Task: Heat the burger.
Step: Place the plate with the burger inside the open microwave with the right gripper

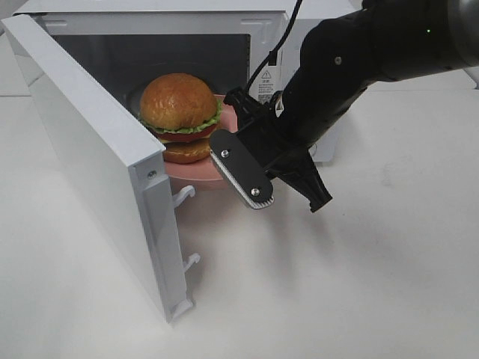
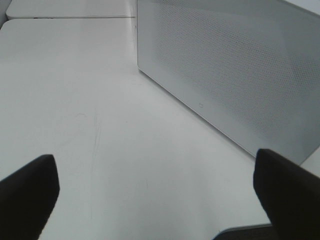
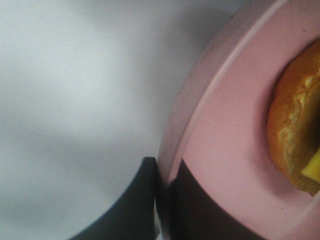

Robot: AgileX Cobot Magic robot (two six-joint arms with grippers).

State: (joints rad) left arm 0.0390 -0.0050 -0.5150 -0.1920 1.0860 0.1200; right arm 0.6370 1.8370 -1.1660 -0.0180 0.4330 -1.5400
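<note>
The burger [image 1: 179, 112], with a golden bun, lettuce and a red filling, sits on a pink plate [image 1: 191, 172] at the mouth of the open microwave [image 1: 284, 30]. My right gripper [image 1: 233, 105] reaches in from the right and is shut on the plate's right rim. The right wrist view shows its dark jaws [image 3: 167, 180] pinching the plate [image 3: 225, 125], with the burger's bun [image 3: 295, 130] beyond. In the left wrist view my left gripper [image 2: 155, 172] is open and empty above the table. It faces the outer side of the door [image 2: 230, 75].
The microwave door [image 1: 90, 134] stands swung open toward the front left, its latches [image 1: 183, 196] pointing right. A black cable [image 1: 281, 37] runs down by the microwave's control side. White table [image 1: 359, 284] spreads in front and to the right.
</note>
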